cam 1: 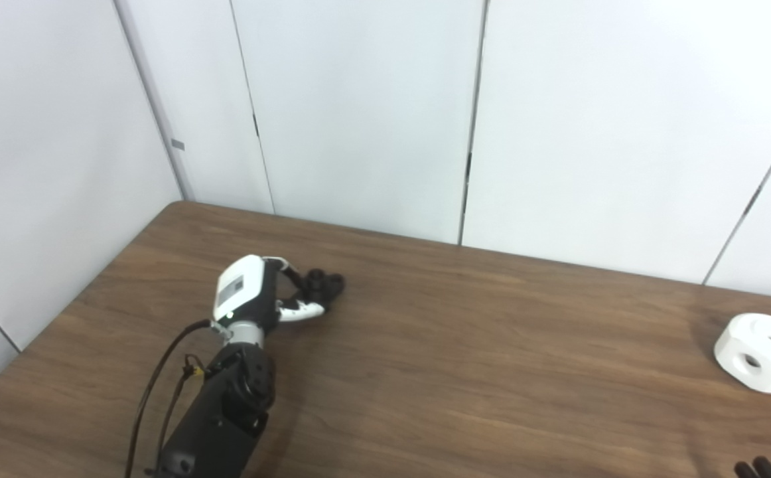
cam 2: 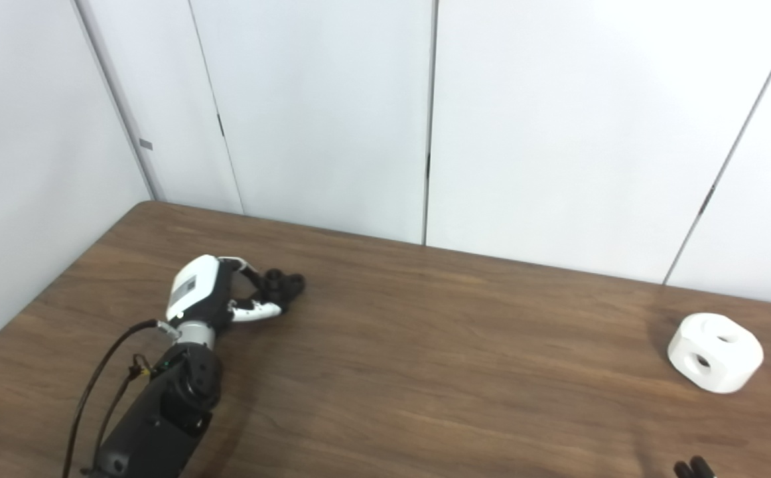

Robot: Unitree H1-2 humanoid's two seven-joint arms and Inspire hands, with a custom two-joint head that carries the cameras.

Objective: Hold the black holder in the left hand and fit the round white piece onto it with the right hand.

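Observation:
The black holder (cam 1: pixel 324 285) lies on the wooden table (cam 1: pixel 491 345) at the left. My left hand (cam 1: pixel 259 292) reaches up to it from the near side, with its fingers (cam 1: pixel 287 267) and thumb spread apart on either side of the holder's near end. Whether they touch it is unclear. The round white piece (cam 1: pixel 762 352), with holes in its sides and top, sits alone at the far right of the table. Of my right hand (cam 1: pixel 754 469), only dark fingertips show at the bottom right edge, well short of the white piece.
White wall panels (cam 1: pixel 359 99) stand behind the table's far edge and along its left side. A black cable (cam 1: pixel 160 378) loops beside my left forearm (cam 1: pixel 226 411).

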